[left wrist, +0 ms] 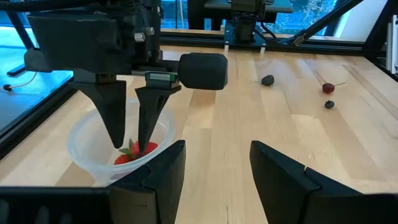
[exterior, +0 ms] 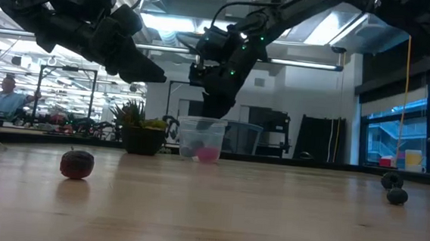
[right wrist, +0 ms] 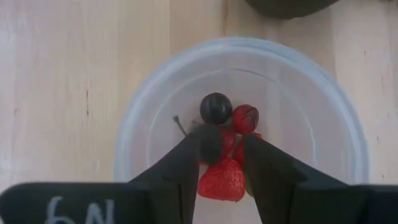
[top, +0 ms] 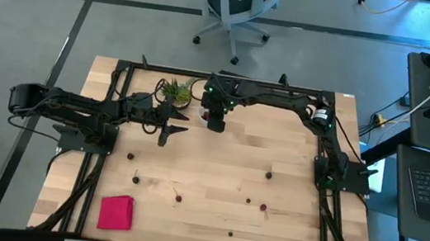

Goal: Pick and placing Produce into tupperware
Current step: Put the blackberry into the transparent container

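The tupperware (top: 201, 115) is a small clear round cup standing on the table's far middle, next to the spiky plant (top: 176, 90). It holds several fruits: a dark one (right wrist: 216, 107), a red one (right wrist: 245, 118) and a strawberry-like one (right wrist: 221, 180). My right gripper (right wrist: 221, 146) points straight down into the cup, open by a narrow gap, its tips (left wrist: 132, 140) just over the fruits. My left gripper (left wrist: 217, 180) is open and hovers empty over the table to the cup's left (top: 168, 131). More produce lies loose on the wood (top: 269, 176) (exterior: 77, 164). My right gripper reaches into the tupperware from above, fingers pointing down. A dark fruit (right wrist: 211, 140) lies right beside one fingertip (right wrist: 189, 155). I cannot tell whether the fingers touch it or the other fruits.
The potted plant (exterior: 142, 134) stands just left of the cup. A flat pink-red cloth (top: 115, 211) lies near the table's near-left corner. Small fruits are scattered across the near half (top: 178, 197) (top: 248, 200) (left wrist: 328, 88). A black frame runs along the table's edges (top: 324, 143).
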You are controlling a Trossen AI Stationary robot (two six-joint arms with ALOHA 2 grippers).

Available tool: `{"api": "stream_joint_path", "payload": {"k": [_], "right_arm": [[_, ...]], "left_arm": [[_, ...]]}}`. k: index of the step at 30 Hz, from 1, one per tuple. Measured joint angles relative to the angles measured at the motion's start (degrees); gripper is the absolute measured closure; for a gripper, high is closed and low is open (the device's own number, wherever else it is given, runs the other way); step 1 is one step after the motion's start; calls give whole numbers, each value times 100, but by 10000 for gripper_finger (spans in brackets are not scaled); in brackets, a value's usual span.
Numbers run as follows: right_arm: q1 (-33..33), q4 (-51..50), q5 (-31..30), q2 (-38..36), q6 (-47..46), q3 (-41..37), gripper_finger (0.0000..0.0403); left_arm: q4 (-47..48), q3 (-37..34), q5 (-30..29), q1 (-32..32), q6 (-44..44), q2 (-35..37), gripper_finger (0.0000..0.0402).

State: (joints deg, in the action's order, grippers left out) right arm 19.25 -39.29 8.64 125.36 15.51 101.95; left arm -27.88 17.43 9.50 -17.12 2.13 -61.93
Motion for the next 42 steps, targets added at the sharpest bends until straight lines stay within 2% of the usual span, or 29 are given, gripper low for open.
{"api": "stream_joint_path", "payload": {"k": [11,16,23,31,36,42], "right_arm": [[4,-43,-13,-23,0,-2,313],[4,-236,-13,-307,-34,-2,316],[-46,-1264,17,-995,-87,-2,316],[-252,-2457,19,-1713,-749,-82,316],[-558,-2451,-23,-2408,-1276,-1022,316],[-1044,-1654,-735,-3718,-2389,-3119,316]], "left_arm": [[0,0,0,2,0,0,228],[1,0,0,2,0,0,228],[24,0,0,2,0,0,228],[193,2,2,2,-2,-2,228],[243,2,2,2,-7,-2,228],[243,2,2,2,-5,-2,228]]}}
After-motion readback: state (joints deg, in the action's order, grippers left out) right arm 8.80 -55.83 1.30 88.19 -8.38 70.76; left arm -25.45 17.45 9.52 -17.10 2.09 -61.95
